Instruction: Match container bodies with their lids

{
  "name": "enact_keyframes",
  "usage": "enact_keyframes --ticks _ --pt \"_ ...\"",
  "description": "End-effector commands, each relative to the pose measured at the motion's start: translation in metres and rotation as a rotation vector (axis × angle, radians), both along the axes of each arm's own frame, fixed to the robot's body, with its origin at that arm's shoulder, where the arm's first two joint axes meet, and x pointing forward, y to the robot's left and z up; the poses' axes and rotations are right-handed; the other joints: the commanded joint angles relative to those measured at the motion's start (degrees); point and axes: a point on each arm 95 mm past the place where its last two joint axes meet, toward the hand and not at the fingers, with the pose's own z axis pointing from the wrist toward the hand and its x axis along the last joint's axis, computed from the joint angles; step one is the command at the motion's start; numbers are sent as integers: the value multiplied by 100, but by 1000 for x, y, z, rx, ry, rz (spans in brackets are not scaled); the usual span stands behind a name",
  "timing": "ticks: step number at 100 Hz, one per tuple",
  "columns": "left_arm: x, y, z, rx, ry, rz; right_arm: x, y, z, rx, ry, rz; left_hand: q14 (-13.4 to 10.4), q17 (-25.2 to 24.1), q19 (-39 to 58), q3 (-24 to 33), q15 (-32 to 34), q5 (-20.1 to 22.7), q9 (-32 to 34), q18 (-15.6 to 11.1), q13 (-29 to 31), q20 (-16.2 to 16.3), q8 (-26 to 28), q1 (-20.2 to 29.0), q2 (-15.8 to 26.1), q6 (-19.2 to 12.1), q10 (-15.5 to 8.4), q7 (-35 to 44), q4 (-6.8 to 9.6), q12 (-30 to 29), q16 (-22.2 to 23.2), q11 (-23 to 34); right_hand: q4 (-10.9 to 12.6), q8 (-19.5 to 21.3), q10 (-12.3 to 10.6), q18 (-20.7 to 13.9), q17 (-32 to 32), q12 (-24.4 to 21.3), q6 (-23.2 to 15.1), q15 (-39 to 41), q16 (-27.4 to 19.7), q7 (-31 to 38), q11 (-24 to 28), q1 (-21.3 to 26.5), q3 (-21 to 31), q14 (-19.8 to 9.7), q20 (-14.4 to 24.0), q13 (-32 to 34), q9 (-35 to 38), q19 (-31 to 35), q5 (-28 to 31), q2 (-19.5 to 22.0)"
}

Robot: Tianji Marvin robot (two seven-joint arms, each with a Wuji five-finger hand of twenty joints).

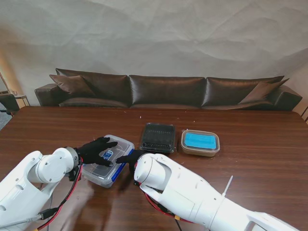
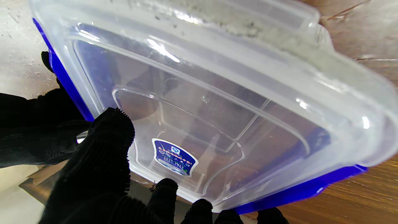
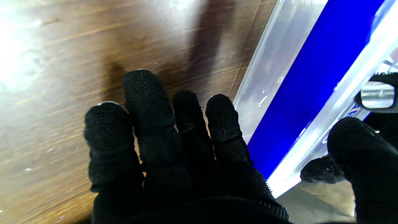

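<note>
Surface: dark brown wooden table (image 1: 250, 159), grain running side to side, glossy with pale glare near my left arm. Room: a long dark leather sofa (image 1: 168, 91) with cushions at both ends stands along the far edge of the table, before a creased off-white wall (image 1: 168, 33).

Item 1: clear plastic container (image 1: 107, 166) with blue clips on its sides, a clear lid (image 2: 217, 102) with a small blue label (image 2: 174, 157) on top. It sits nearest to me, left of centre, slightly tilted in the stand view.

Item 2: black container (image 1: 158, 137), farther from me, just right of the clear one.

Item 3: brown-rimmed container with a blue lid (image 1: 200, 142), just beside the black one on its right, apart from it.

My left hand (image 1: 97, 150), black-gloved, lies over the clear lid with fingers spread, fingertips at the lid's edge near the label.

My right hand (image 1: 129, 158) is at the clear container's right side; its four fingers (image 3: 149, 124) are pressed together, pointing down along the blue clip (image 3: 314, 81) toward the wood, the thumb apart over the lid's rim. I cannot tell whether it grips.

Hard to make out: my right forearm hides the table near me; the black container's contents are too dark to read; the label's print is illegible.
</note>
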Motion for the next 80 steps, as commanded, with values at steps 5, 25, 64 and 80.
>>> enact_keyframes --ticks 5,25,64,80 --pt "-20 4 -38 11 115 4 -4 13 2 -11 12 27 130 28 -213 -169 509 524 417 -173 175 -77 199 426 41 360 327 557 53 161 98 535 28 -34 2 294 -643 38 74 26 61 -148 -50 -350 -80 62 -9 354 283 382 165 -6" --pt "-24 5 -41 -3 117 14 -5 19 -2 -77 1 41 131 29 -213 -251 516 569 454 -176 178 -77 208 475 68 367 324 576 65 167 133 540 44 -66 18 435 -131 61 74 -41 37 -345 -126 -629 -504 -20 -116 831 717 450 526 97" --pt "-30 9 -46 -16 119 28 -7 33 -1 -200 -37 83 106 29 -213 -376 523 641 496 -180 186 -77 216 562 114 404 328 599 85 171 182 551 423 71 -134 456 1105 303 -178 1178 345 -296 -223 -23 203 -528 -577 1080 1998 694 1571 162" --pt "-31 12 -46 -16 115 37 -8 37 2 -245 -29 116 93 31 -212 -424 527 650 508 -186 188 -77 217 585 132 411 323 600 89 171 203 552 482 173 -292 291 1411 426 -346 1625 430 -186 -219 182 1415 -843 -755 1108 2350 772 1811 124"
